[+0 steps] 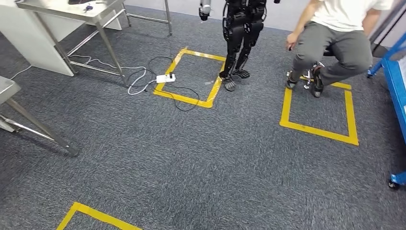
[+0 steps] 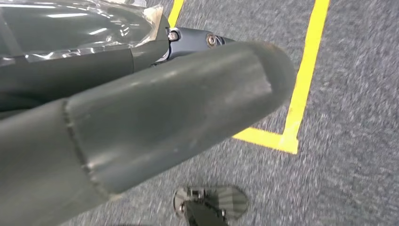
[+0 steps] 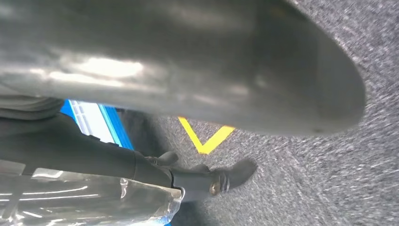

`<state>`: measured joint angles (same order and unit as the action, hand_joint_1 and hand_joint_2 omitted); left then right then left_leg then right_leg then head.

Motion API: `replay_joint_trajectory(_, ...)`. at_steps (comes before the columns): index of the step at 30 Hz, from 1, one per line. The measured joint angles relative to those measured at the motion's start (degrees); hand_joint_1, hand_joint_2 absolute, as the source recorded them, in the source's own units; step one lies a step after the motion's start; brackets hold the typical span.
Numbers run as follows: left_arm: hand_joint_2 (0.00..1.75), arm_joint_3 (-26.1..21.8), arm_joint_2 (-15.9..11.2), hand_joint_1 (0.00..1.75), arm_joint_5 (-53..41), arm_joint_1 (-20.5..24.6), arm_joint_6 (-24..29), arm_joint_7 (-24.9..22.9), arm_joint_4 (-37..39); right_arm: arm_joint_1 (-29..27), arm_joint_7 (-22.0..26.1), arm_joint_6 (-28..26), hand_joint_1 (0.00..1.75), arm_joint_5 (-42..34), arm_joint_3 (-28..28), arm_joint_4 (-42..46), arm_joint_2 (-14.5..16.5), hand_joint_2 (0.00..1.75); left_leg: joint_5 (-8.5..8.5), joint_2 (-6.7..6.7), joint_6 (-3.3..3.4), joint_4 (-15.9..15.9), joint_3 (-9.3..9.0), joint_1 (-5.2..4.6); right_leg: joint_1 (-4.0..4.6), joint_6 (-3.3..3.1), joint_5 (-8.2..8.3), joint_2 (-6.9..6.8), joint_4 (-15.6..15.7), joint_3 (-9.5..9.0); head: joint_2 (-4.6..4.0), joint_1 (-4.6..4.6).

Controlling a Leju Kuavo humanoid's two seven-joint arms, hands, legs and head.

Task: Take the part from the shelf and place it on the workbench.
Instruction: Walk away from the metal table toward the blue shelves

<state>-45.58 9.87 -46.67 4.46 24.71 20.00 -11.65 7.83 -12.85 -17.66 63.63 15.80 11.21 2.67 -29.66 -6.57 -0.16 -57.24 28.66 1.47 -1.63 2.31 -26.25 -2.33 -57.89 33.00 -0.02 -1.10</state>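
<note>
a: where is the part [image 2: 70, 28]?
b: not in view. the clear, shiny plastic in the left wrist view is film on the robot itself. the right wrist view shows the same crinkled plastic [image 3: 70, 197] along the dark fingers [image 3: 94, 155] of the right hand [image 3: 188, 61]

a: so both hands grip it?
b: no. on each hand the thick grey thumb lies stretched out, apart from the fingers, and the wrap sits on the far side of the fingers, not between thumb and fingers

a: what does the head view look at?
b: grey carpet [image 1: 215, 167] marked with yellow tape squares [image 1: 318, 130]. another robot [image 1: 242, 28], dark-legged, stands at the edge of one square, near a white power strip [image 1: 165, 78] with cables trailing over the floor

a: anyone near?
b: a person [image 1: 335, 43] in a white top and grey trousers sits low on a wheeled stool at the far side of the right square. a blue shelf [image 1: 395, 86] stands at the right edge, and metal tables [image 1: 72, 12] stand at the far left
</note>
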Motion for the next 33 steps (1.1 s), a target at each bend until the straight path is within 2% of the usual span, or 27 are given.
replay_joint_trajectory(2, 0.0, 0.0, 0.1, 0.0, 0.0, 0.1, -0.4, -0.3, 0.0, -0.1, 0.0, 0.0, 0.0, 0.0, 0.0, 0.0, -0.2, 0.0, -1.72, 2.05, -0.4, -2.0, 0.72, 0.45, 0.0, -0.93, 0.2, 1.16, 0.1, -0.01, 0.0, -0.19)
replay_joint_trajectory(4, 0.0, 0.0, 0.1, 0.0, -0.1, 0.0, -1.0, -1.0, 0.1, -0.1, 0.0, 0.0, 0.0, 0.1, 0.0, 0.0, -0.2, 0.0, -5.89, 5.13, -0.16, -9.5, 4.27, 0.42, 0.36, -1.77, 0.32, 2.36, 0.1, 0.08, 0.0, -0.34)
replay_joint_trajectory(5, 0.0, 0.0, 0.1, 0.0, -0.1, -0.1, -1.6, -1.9, 0.1, 0.0, 0.0, 0.1, 0.0, 0.1, 0.0, 0.0, -0.2, 0.0, -7.59, 5.88, 0.08, -13.7, 6.36, 0.31, 0.62, -2.03, 0.34, 3.03, 0.1, 0.12, 0.0, -0.35)
replay_joint_trajectory(6, 0.0, 0.0, 0.1, 0.0, -0.2, -0.1, -2.4, -3.1, 0.1, 0.0, 0.0, 0.1, 0.0, 0.3, 0.0, 0.0, -0.1, 0.0, -8.52, 6.4, 0.4, -17.1, 8.22, 0.19, 0.9, -2.2, 0.36, 3.89, 0.1, 0.13, 0.0, -0.35)
replay_joint_trajectory(7, 0.0, 0.0, 0.1, 0.0, -0.3, -0.2, -3.0, -4.2, 0.2, 0.0, 0.0, 0.1, 0.0, 0.4, 0.0, 0.0, -0.1, 0.0, -7.79, 6.57, 0.74, -17.5, 8.72, 0.1, 1.1, -2.22, 0.36, 4.73, 0.1, 0.06, 0.0, -0.35)
replay_joint_trajectory(8, 0.0, 0.0, 0.1, 0.0, -0.4, -0.2, -3.5, -5.1, 0.2, -0.1, 0.0, 0.2, 0.0, 0.5, 0.0, 0.0, -0.1, 0.0, -6.12, 6.79, 1.12, -15.9, 8.24, -0.01, 1.24, -2.22, 0.37, 5.58, 0.1, -0.05, 0.0, -0.34)
replay_joint_trajectory(9, 0.0, 0.0, 0.1, 0.0, -0.6, -0.3, -3.8, -5.6, 0.2, -0.1, 0.0, 0.2, 0.0, 0.6, 0.0, 0.0, -0.1, 0.0, -3.82, 7.27, 1.55, -12.5, 6.87, -0.12, 1.33, -2.22, 0.38, 6.43, 0.1, -0.19, 0.0, -0.34)
replay_joint_trajectory(11, 0.0, 0.0, 0.0, 0.0, -0.7, -0.3, -4.0, -6.0, 0.2, 0.0, 0.0, 0.2, 0.0, 0.6, 0.0, 0.0, -0.1, 0.0, -0.28, 9.86, 2.1, -5.1, 3.69, -0.34, 1.62, -2.11, 0.42, 7.8, 0.0, -0.26, 0.0, -0.3)
replay_joint_trajectory(13, 0.0, 0.0, -0.1, 0.0, -0.8, -0.2, -4.4, -6.8, 0.2, 0.1, 0.0, 0.2, 0.0, 0.7, 0.0, 0.0, 0.0, 0.0, 0.82, 11.18, 2.2, -1.8, 2.41, -0.71, 1.72, -1.71, 0.64, 8.91, 0.0, 0.13, 0.0, -0.27)
replay_joint_trajectory(15, 0.0, 0.1, -0.1, 0.0, -1.4, -0.1, -5.9, -9.6, 0.2, 0.0, 0.0, 0.5, 0.0, 1.0, 0.0, 0.0, 0.0, 0.0, 1.28, 9.79, 2.53, -1.3, 2.27, -0.95, 1.58, -1.11, 0.9, 9.69, 0.0, 0.79, 0.0, -0.29)
replay_joint_trajectory(17, 0.0, 0.3, 0.0, 0.0, -2.2, 0.0, -8.7, -13.8, 0.2, 0.1, -0.1, 1.0, 0.0, 1.3, 0.0, 0.0, -0.1, 0.0, 1.96, 8.4, 3.21, -0.3, 1.98, -0.93, 1.65, -0.91, -0.16, 7.8, -1.9, 2.15, 0.0, -0.14)
replay_joint_trajectory(19, 0.0, 0.5, 0.0, 0.0, -2.9, 0.0, -11.3, -17.2, 0.3, 0.4, -0.1, 1.3, 0.0, 1.6, 0.0, 0.0, -0.1, 0.0, 2.25, 6.72, 3.57, 0.2, 1.91, -0.99, 1.65, -1.11, -3.36, 4.55, -8.4, 5.45, 0.0, 0.12)
replay_joint_trajectory(21, 0.0, 0.6, 0.0, 0.0, -3.2, -0.1, -12.6, -19.2, 0.3, 0.6, -0.2, 1.3, 0.0, 1.7, 0.0, 0.0, -0.1, 0.0, 2.21, 4.96, 3.6, 0.2, 2.05, -1.08, 1.44, -0.87, -6.12, 3.28, -15.6, 8.9, 0.0, 0.24)
replay_joint_trajectory(22, 0.0, 0.7, 0.0, 0.0, -3.4, -0.1, -12.9, -19.7, 0.3, 0.6, -0.2, 1.4, 0.0, 1.7, 0.0, 0.0, -0.2, 0.0, 2.16, 4.16, 3.55, 0.2, 2.08, -1.09, 1.23, -0.43, -6.27, 3.03, -16.5, 9.21, 0.0, 0.22)
replay_joint_trajectory(23, 0.0, 0.8, 0.1, 0.0, -3.5, -0.1, -13.1, -20.1, 0.3, 0.5, -0.2, 1.4, 0.0, 1.7, 0.0, 0.0, -0.2, 0.0, 2.1, 3.48, 3.48, 0.2, 2.07, -1.07, 0.99, 0.1, -5.64, 2.76, -15.3, 8.41, 0.0, 0.25)
replay_joint_trajectory(24, 0.0, 0.9, 0.1, 0.0, -3.7, -0.1, -13.2, -20.3, 0.3, 0.4, -0.2, 1.4, 0.0, 1.7, 0.0, 0.0, -0.2, 0.0, 2.01, 2.82, 3.33, 0.1, 1.98, -1.04, 0.72, 0.72, -4.32, 2.1, -11.7, 6.29, 0.0, 0.25)
replay_joint_trajectory(26, 0.0, 1.1, 0.1, 0.0, -3.8, -0.1, -13.4, -20.4, 0.3, 0.5, -0.1, 1.3, 0.0, 1.6, 0.0, 0.0, -0.2, 0.0, 1.65, 1.7, 2.79, 0.1, 1.64, -1.18, 0.48, 1.32, -1.65, -0.7, -3.2, 1.52, 0.0, 0.3)
replay_joint_trajectory(27, 0.0, 1.2, 0.1, 0.0, -3.8, -0.1, -13.4, -20.4, 0.3, 0.6, -0.1, 1.3, 0.0, 1.6, 0.0, 0.0, -0.2, 0.0, 1.4, 1.15, 2.4, 0.0, 1.41, -1.3, 0.59, 1.17, -0.78, -1.72, -0.5, -0.07, 0.0, 0.26)
replay_joint_trajectory(28, 0.0, 1.3, 0.0, 0.0, -3.8, -0.1, -13.5, -20.4, 0.2, 0.6, -0.1, 1.3, 0.0, 1.6, 0.0, 0.0, -0.2, 0.0, 1.16, 0.6, 2.01, 0.0, 1.15, -1.41, 0.78, 0.77, -0.44, -2.16, 0.5, -0.62, 0.0, 0.18)
replay_joint_trajectory(30, 0.0, 1.4, 0.1, 0.0, -3.8, 0.1, -13.5, -20.4, 0.2, 0.6, 0.0, 1.3, 0.0, 1.6, 0.0, 0.0, -0.3, 0.0, 0.77, -0.48, 1.32, 0.0, 0.63, -1.32, 0.99, -0.12, -0.24, -0.86, 0.6, -0.63, 0.0, 0.0)
replay_joint_trajectory(31, 0.0, 1.4, 0.1, 0.0, -3.8, 0.2, -13.5, -20.4, 0.2, 0.5, 0.0, 1.3, 0.0, 1.6, 0.0, 0.0, -0.3, 0.0, 0.4, -0.12, 0.96, -0.2, 0.51, -1.11, 0.77, -0.5, -0.16, -0.15, 0.7, -0.7, 0.0, -0.09)
replay_joint_trajectory(32, 0.0, 1.4, 0.1, 0.0, -3.8, 0.2, -13.5, -20.4, 0.2, 0.4, 0.0, 1.3, 0.0, 1.6, 0.0, 0.0, -0.4, 0.0, -0.41, 1.03, 0.67, -1.1, 0.72, -0.89, 0.54, -0.98, -0.04, 0.51, 0.7, -0.81, 0.0, -0.2)
replay_joint_trajectory(33, 0.0, 1.4, 0.1, 0.0, -3.8, 0.3, -13.6, -20.4, 0.2, 0.5, 0.0, 1.3, 0.0, 1.6, 0.0, 0.0, -0.5, 0.0, -1.92, 2.7, 0.42, -3.3, 1.53, -0.7, 0.33, -1.55, 0.09, 1.17, 0.8, -1.02, 0.0, -0.33)
